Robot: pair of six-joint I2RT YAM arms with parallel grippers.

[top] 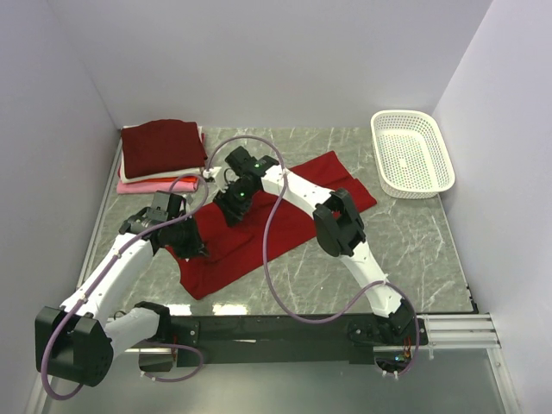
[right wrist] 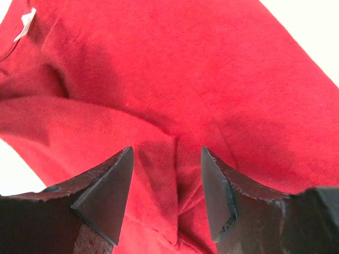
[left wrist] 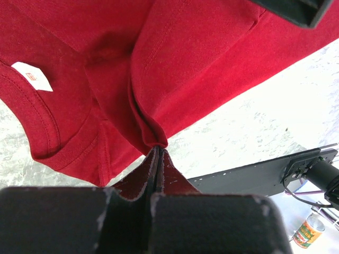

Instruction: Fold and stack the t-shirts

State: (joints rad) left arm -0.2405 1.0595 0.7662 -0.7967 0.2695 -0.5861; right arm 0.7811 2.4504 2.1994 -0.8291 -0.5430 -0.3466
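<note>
I am looking into a robot test cell in a lab, not a home.
I am watching a left arm [top: 116, 267] and a right arm [top: 297, 191] sitting bolted to a black rail [top: 276, 329] at the near edge of a marble-patterned table [top: 414, 233]. Plain white walls [top: 285, 60] are boxing it in on three sides, and purple cables [top: 266, 250] are looping loose over the arms. A red t-shirt [top: 336, 177] and a white basket [top: 411, 153] are lying there among the few household things.
</note>
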